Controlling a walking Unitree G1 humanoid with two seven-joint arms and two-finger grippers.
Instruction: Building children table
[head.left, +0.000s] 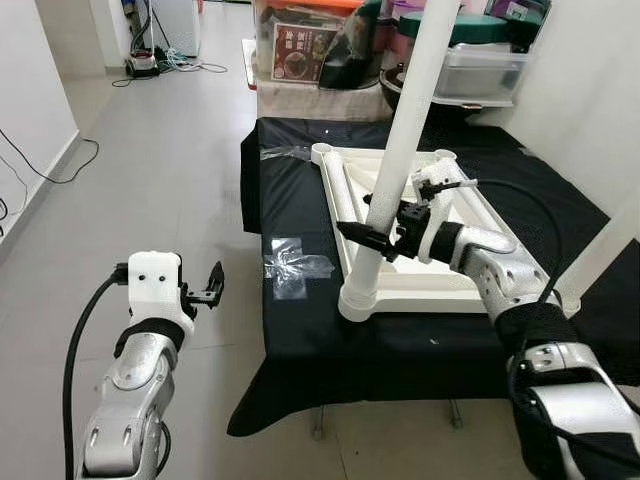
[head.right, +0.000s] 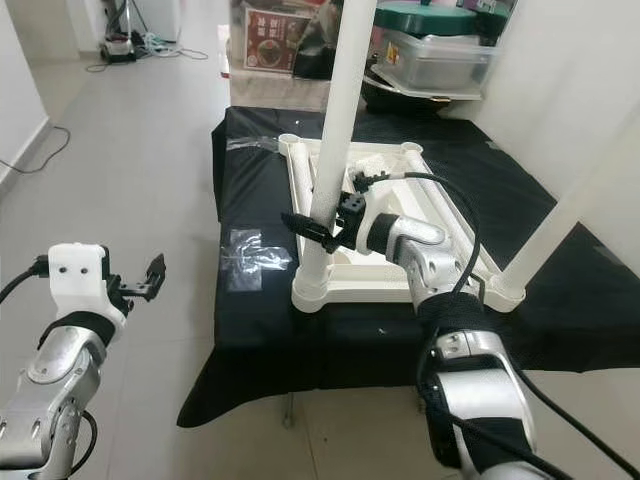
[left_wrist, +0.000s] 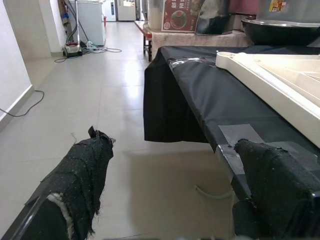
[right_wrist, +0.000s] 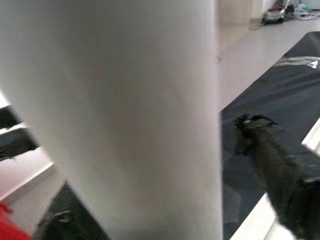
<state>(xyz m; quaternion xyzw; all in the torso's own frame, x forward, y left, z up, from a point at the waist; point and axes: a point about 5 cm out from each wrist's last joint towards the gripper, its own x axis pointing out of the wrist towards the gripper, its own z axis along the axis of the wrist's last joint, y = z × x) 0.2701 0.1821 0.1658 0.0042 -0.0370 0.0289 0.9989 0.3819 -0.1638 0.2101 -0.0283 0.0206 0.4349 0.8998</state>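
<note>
White children's tabletop (head.left: 440, 290) lies upside down on a low platform draped in black cloth (head.left: 300, 330), underside up, round leg sockets at its corners. One white table leg (head.left: 400, 150) stands upright in the near-left corner socket (head.left: 362, 300), rising out of the top of the head views. A second white leg (head.left: 600, 250) stands at the near-right corner, slanting well to the right in the head views.

Right gripper (head.left: 375, 235) reaches in from the right, across the tabletop, to the lower part of the upright leg — its black fingers straddle the tube, one on each side, just above the socket. In the right wrist view the leg (right_wrist: 125, 115) sits right up against the camera with one black finger (right_wrist: 275, 160) beside it; fingers look open around the tube, not yet gripping it.

Left gripper (head.left: 208, 290) hangs over the tiled floor (head.left: 170, 170), off the platform's left edge, well apart from the tabletop. Left wrist view: its two padded fingers (left_wrist: 80, 185) stand wide apart, nothing between them, the cloth's edge and the tabletop rim (left_wrist: 270, 80) ahead.

Clear tape or plastic patch (head.left: 290, 265) on the cloth, left of the socket. Behind the platform — storage boxes (head.left: 480, 60) and a printed carton (head.left: 305, 50). Cables (head.left: 60, 160) trail along the floor by the left wall.
</note>
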